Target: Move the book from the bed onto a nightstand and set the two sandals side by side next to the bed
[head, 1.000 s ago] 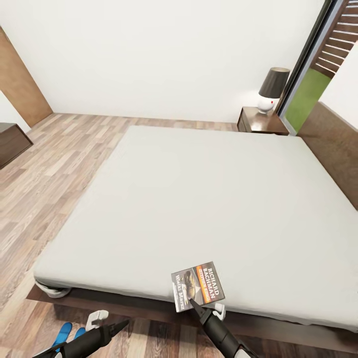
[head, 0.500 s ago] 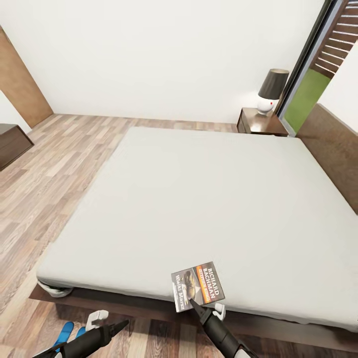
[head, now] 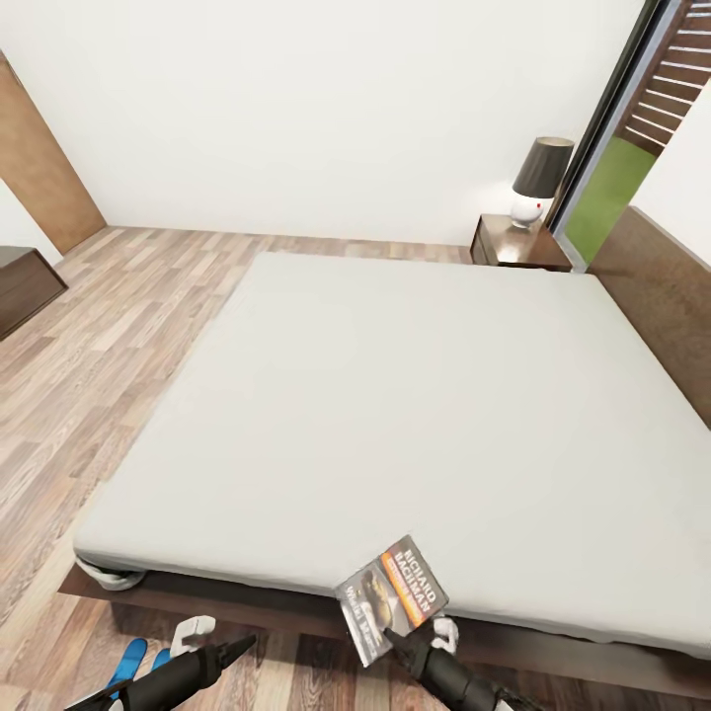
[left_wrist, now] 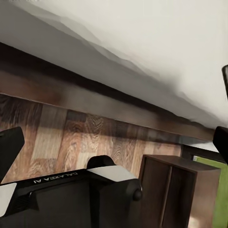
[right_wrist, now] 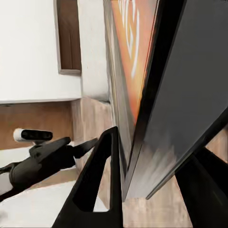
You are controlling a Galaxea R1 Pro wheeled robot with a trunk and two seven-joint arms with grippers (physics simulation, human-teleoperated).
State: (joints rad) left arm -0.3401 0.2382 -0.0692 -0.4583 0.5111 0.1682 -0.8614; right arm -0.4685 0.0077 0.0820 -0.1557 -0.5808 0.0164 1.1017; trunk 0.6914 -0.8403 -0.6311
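Nearest the camera, at the bottom of the head view, the right tool [head: 395,629] clamps the book [head: 391,597] by its lower edge; the right wrist view shows the dark fingers [right_wrist: 102,175] pressed on either side of the cover [right_wrist: 130,57]. Its cover faces up and it is tilted, lifted over the near edge of the bed [head: 395,415], partly hanging past the mattress over the dark wood base. Beside it, the left tool [head: 237,647] hangs low over the plank floor [head: 89,355] with its fingers spread wide on nothing. Under that arm, a blue sandal [head: 126,660] lies on the floor near the bed's near left corner. Farther off, past the bed's far right corner, the nightstand [head: 518,244] stands by the window, carrying a lamp [head: 538,180] with a dark shade.
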